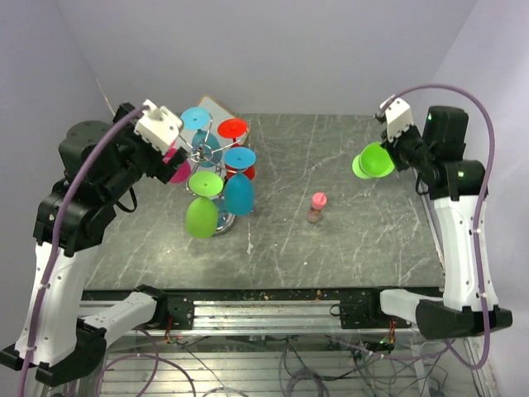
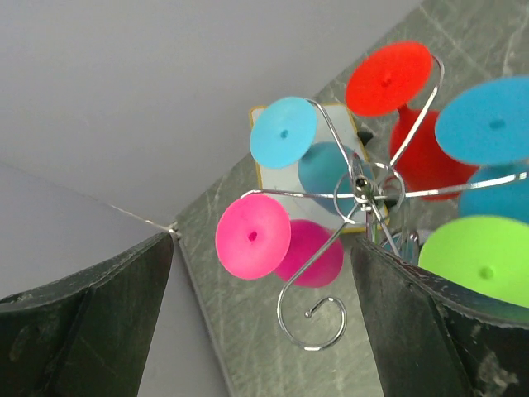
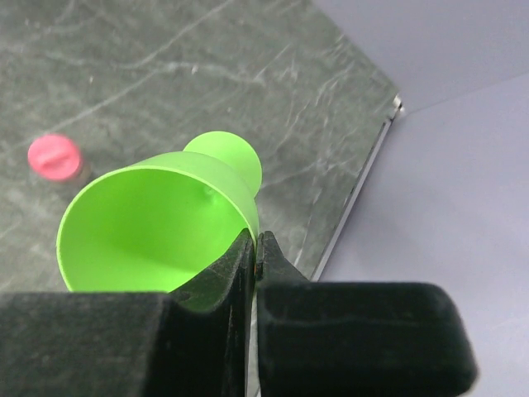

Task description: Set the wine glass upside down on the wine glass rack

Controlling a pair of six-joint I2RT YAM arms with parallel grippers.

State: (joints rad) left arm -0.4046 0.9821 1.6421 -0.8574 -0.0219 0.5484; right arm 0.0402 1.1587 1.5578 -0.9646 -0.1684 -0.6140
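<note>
The silver wire wine glass rack (image 1: 201, 152) stands at the back left on a round shiny base, with several coloured plastic glasses hanging upside down. In the left wrist view the rack (image 2: 361, 191) shows one empty curled hook (image 2: 318, 318) below a pink glass (image 2: 253, 236). My left gripper (image 1: 175, 151) is open and empty, just left of the rack. My right gripper (image 1: 388, 157) is shut on the rim of a green wine glass (image 1: 372, 160), held in the air at the right. In the right wrist view the green glass (image 3: 157, 223) is pinched by its wall.
A small bottle with a pink cap (image 1: 317, 206) stands mid-table. A white-faced wooden-framed board (image 1: 213, 110) lies behind the rack. The table's right edge (image 3: 364, 178) is close under the right gripper.
</note>
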